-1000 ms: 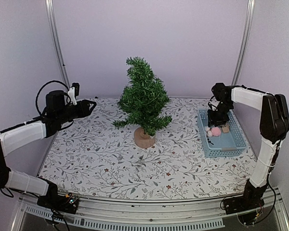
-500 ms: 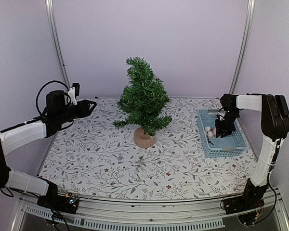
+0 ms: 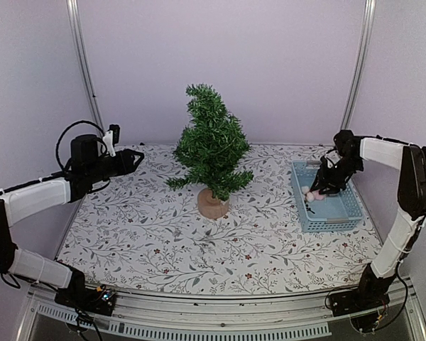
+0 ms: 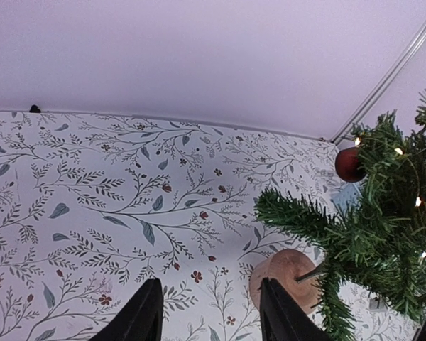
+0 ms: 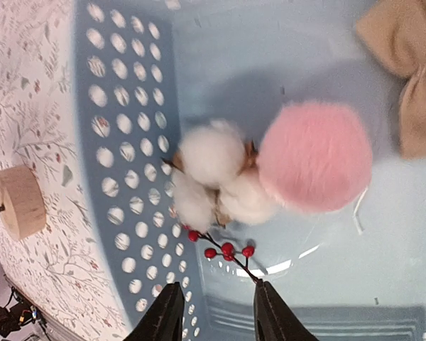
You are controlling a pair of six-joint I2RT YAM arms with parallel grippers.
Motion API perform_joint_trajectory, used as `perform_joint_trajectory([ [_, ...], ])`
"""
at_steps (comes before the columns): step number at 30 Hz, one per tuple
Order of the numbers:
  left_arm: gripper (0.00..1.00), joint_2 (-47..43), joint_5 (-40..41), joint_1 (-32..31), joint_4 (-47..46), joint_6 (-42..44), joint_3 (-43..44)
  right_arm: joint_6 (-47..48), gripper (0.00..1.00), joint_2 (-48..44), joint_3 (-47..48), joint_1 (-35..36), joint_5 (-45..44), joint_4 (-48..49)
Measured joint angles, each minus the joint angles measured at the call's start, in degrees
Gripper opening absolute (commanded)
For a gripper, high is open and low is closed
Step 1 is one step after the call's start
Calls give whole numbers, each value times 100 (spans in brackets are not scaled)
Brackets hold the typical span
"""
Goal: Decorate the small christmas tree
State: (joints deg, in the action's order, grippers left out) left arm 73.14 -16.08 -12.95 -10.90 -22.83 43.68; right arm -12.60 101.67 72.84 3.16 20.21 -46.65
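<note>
The small christmas tree (image 3: 211,145) stands mid-table on its round wooden base (image 3: 213,204). In the left wrist view its branches (image 4: 383,234) carry a red bauble (image 4: 349,164) and small lights. My left gripper (image 3: 131,159) hovers left of the tree, open and empty (image 4: 209,280). My right gripper (image 3: 319,188) reaches down into the blue basket (image 3: 348,213), open (image 5: 216,284). Just ahead of its fingers lies a red berry sprig (image 5: 224,249), its stem end close to the right finger. White cotton bolls (image 5: 213,174) and a pink pom-pom (image 5: 316,156) lie beyond it.
A tan bow (image 5: 412,78) lies in the basket, right of the pom-pom. The perforated basket wall (image 5: 121,142) runs along the left of the right gripper. Metal frame posts (image 3: 82,64) rise at the table's back corners.
My right gripper has shifted only slightly over the basket, staying near the ornaments at its left side. The left arm has barely moved.
</note>
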Motion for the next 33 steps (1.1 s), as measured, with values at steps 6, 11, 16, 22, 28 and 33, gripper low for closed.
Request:
perform_joint_trajectory([
  [6,50,52,-17,0,-46,-59,0,367,44,-48,1263,131,-846,-151],
  [11,49,138,-24,0,-81,-118,0,988,52,164,1545,490,-1808,-313],
  [16,49,153,-26,0,-98,-144,0,1670,56,654,1486,776,-2468,-350],
  [22,49,153,-61,0,-140,-188,0,2347,57,988,1370,841,-2922,-245],
  [28,49,153,-105,0,-188,-205,0,2859,55,1248,1351,841,-3064,-76],
  [33,49,153,-107,0,-199,-205,0,3067,52,1416,1182,841,-3060,39],
])
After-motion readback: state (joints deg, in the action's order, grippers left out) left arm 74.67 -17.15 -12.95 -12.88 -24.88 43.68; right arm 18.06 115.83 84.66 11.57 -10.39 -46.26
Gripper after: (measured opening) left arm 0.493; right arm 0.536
